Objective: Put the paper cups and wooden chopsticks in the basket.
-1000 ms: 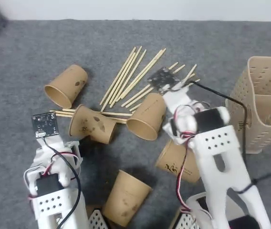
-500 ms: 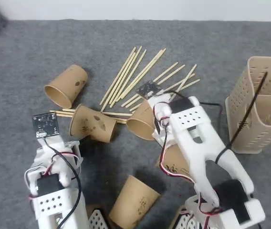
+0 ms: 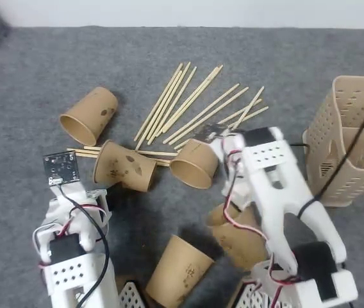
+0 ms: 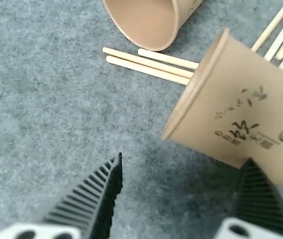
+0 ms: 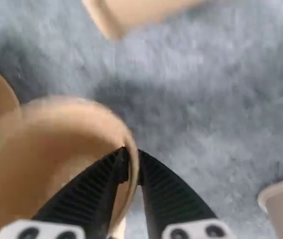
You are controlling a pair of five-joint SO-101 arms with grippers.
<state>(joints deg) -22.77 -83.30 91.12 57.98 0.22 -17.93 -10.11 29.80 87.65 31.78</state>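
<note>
Several brown paper cups lie on their sides on the grey carpet. My right gripper (image 5: pixel 130 157) is shut on the rim of one cup (image 5: pixel 57 169); in the high view this cup (image 3: pixel 239 237) lies under the folded right arm (image 3: pixel 265 173). My left gripper (image 4: pixel 181 194) is open and low over the carpet, with a cup (image 4: pixel 241 119) just ahead of it, close to one finger (image 4: pixel 261 199). That cup (image 3: pixel 124 168) rests across a few chopsticks (image 4: pixel 151 64). A loose spread of wooden chopsticks (image 3: pixel 188 102) lies further back. The beige slotted basket (image 3: pixel 355 138) stands upright at the right.
Other cups lie at the back left (image 3: pixel 89 115), in the middle (image 3: pixel 198 163) and at the front (image 3: pixel 175 273). A black cable (image 3: pixel 345 160) crosses in front of the basket. Open carpet spreads at the far left and back right.
The right arm pulled back from the chopsticks, folded down over the near cup and shut on its rim. That cup and the front cup shifted slightly. The left arm stayed still.
</note>
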